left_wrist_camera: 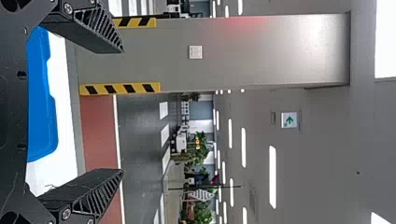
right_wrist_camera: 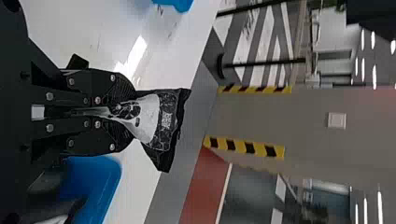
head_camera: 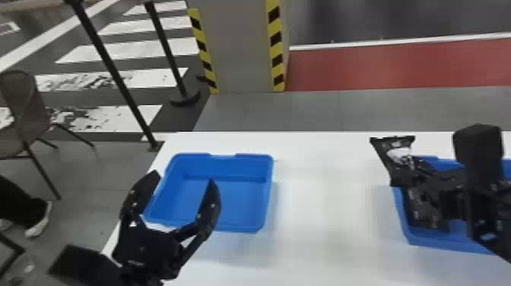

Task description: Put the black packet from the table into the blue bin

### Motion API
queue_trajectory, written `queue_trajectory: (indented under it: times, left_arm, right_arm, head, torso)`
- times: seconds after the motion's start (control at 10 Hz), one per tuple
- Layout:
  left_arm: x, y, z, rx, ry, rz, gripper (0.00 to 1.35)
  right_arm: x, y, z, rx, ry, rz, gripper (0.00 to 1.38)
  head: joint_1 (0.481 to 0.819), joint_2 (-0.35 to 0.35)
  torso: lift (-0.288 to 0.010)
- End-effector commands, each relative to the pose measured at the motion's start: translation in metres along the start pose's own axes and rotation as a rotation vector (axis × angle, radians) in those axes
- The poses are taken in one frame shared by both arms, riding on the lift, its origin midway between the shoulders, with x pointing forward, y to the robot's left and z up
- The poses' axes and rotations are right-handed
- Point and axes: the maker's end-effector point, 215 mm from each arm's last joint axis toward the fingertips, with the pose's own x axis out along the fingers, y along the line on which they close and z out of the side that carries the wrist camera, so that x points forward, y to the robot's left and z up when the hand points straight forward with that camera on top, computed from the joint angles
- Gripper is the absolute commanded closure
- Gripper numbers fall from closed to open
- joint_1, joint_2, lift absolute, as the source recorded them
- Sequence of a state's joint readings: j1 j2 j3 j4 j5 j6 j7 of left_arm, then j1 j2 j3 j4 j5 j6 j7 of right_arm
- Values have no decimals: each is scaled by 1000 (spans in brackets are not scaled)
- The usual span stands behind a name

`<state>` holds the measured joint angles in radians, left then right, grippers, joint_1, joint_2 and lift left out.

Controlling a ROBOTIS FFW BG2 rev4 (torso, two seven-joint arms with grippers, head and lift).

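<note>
Black packet (head_camera: pixel 399 155) juts from right fingers (head_camera: pixel 421 192) near right bin's rim (head_camera: pixel 398 207).

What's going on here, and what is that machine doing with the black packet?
A robot with two arms has the black packet pinched in its right gripper, held up near the right-hand blue bin. Its left gripper is open and holds nothing, close to the left-hand blue bin. The packet is meant for a blue bin but isn't in one yet.

Grn arrow (left_wrist_camera: pixel 289 120) on wht sign (left_wrist_camera: pixel 294 115)
</note>
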<state>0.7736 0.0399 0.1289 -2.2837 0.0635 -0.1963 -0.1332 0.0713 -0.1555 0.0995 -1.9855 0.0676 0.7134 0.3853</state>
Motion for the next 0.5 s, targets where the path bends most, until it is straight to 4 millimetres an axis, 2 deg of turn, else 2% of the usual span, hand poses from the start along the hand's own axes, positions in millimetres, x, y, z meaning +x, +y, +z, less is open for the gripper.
queue_trajectory:
  times: [0.0,0.1,0.2,0.3,0.4]
  left_arm:
    - [-1,0,-1,0,2,0,116]
    - [-2,0,-1,0,2,0,116]
    - [-1,-1,0,0,-1,-1,116]
    - [-2,-1,-1,0,2,-1,116]
    - [-2,-1,2,-1,-6,-2,116]
  right_arm:
    - [-52,-86,-39,42,44,-206,1164]
    - [-79,-128,-64,60,88,-307,1164]
    - [-101,-158,-82,74,122,-377,1151]
    - [-111,-174,-96,97,145,-410,886]
    - [-116,-178,-99,97,148,-419,361]
  head:
    - [695,134]
    - [695,47]
    - [695,0]
    - [695,-75]
    - [695,-132]
  torso:
    - [-110]
    - [-110]
    - [-110]
    - [-110]
    - [-110]
